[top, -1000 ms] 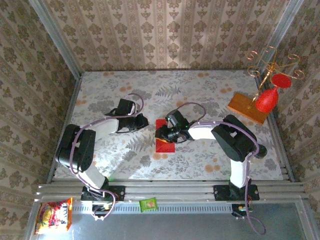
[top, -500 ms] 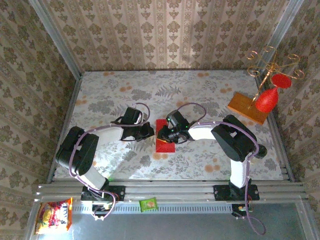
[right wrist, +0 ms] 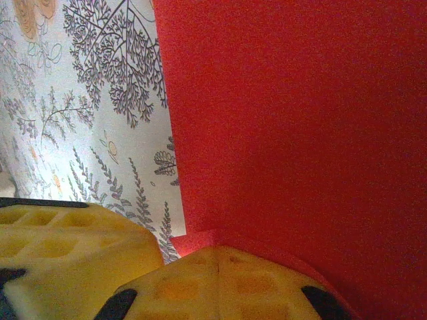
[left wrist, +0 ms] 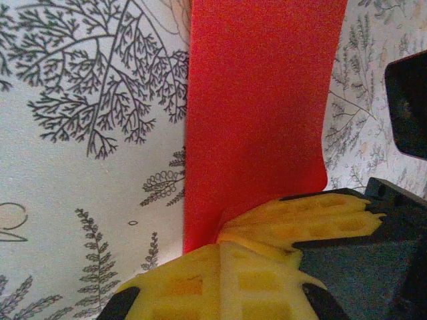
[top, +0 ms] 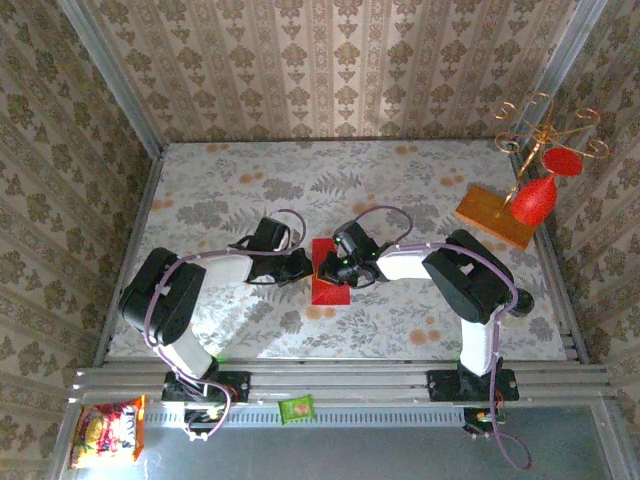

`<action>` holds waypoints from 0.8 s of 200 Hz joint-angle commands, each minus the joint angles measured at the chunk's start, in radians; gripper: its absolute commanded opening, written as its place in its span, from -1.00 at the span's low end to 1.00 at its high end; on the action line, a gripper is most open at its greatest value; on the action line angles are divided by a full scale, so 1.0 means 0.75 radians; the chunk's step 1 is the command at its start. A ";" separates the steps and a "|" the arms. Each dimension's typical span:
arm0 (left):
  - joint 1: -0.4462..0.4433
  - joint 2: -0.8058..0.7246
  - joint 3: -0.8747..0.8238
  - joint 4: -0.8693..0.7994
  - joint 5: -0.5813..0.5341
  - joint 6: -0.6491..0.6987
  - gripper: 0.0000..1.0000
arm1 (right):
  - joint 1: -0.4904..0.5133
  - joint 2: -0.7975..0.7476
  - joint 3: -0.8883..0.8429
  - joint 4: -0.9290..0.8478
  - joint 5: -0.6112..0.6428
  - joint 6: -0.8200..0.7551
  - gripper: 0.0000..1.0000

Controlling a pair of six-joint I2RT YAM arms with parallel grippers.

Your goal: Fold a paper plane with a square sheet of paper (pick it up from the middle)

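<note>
Red paper (top: 329, 281) lies flat about the middle of the table (top: 420, 180), a little toward the near edge. From above you see it as a narrow oblong, long side running near to far. Both arms reach in to it from either side. Left gripper (top: 301, 266) sits at the paper's left edge, right gripper (top: 326, 264) over its far right part; the two heads are close together, just apart. In your left wrist view the paper (left wrist: 257, 113) runs up the frame as a red strip over the fern-print cloth, and its edge lifts at the right gripper's pads. The left gripper's yellow pads (left wrist: 300, 217) are pressed together beside the paper, with no paper seen between them. In your right wrist view the paper (right wrist: 293, 120) covers most of the frame. The yellow pad (right wrist: 67, 240) over the bare cloth beside the sheet is the left gripper's; the right gripper's two pads sit together at the sheet's raised edge. The view is too tight here: you cannot tell whether these jaws are closed on the edge or merely set against it. Wooden board (top: 495, 215) lies near the right edge, far half, with a red ornament (top: 533, 200) above its right end.
</note>
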 commanded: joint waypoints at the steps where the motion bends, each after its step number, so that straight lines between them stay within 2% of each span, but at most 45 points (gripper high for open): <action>1: -0.016 0.031 0.037 0.019 0.026 -0.001 -1.00 | -0.005 0.047 -0.040 -0.119 0.067 -0.020 -0.85; 57: -0.017 0.057 0.056 0.018 0.003 0.012 -1.00 | -0.005 0.053 -0.038 -0.119 0.057 -0.018 -0.87; 160: -0.031 0.099 0.079 -0.196 -0.175 0.083 -1.00 | -0.020 -0.011 -0.010 -0.105 -0.011 -0.017 -0.85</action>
